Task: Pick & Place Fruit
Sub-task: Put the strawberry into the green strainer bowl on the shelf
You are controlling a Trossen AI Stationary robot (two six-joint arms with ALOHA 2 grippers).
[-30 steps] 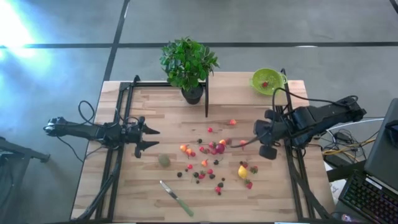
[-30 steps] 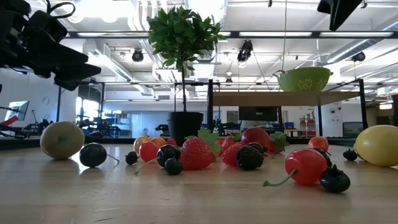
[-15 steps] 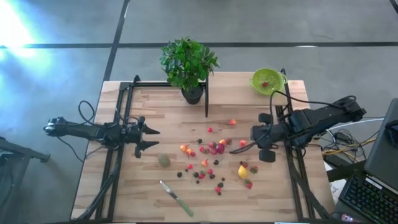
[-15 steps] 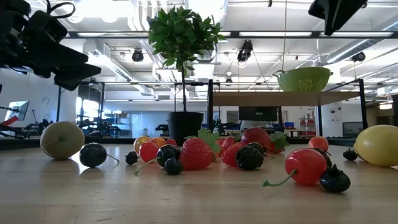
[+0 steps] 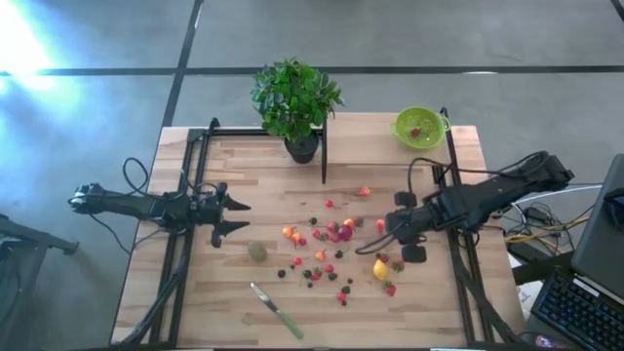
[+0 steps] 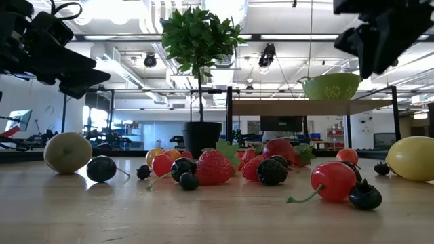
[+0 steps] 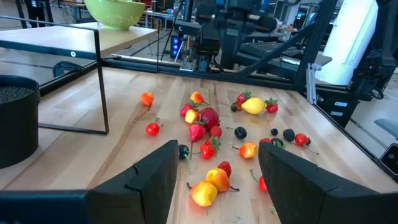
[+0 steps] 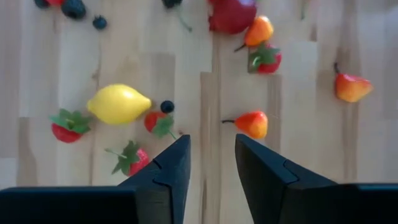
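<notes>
Starting at the left edge of the wooden table (image 5: 224,292), the left gripper (image 5: 234,216) is seen held level above the boards, its two fingers (image 7: 149,180) spread apart with nothing between them. Just beside it, toward the table's middle, the dull-green kiwi-like ball (image 5: 256,252) lies alone, and nearer the front edge a green-handled knife (image 5: 278,311) is laid at a slant. A potted plant (image 5: 295,102) stands at the back edge near the middle. The fruit is scattered over the central boards: red and orange berries (image 5: 331,234) are clustered together, dark berries (image 5: 310,274) are strewn just in front of them, and the yellow lemon (image 5: 379,269) lies toward the right with strawberries (image 8: 69,124) close around it. Above that right-hand part of the scatter the right gripper (image 5: 387,237) is held pointing downward, its fingers (image 8: 171,171) parted by a narrow gap and nothing gripped; an orange berry (image 8: 252,124) lies on the boards just beside them. At the back right corner a lime-green bowl (image 5: 421,128) is set, with one red fruit (image 5: 416,132) inside it.
</notes>
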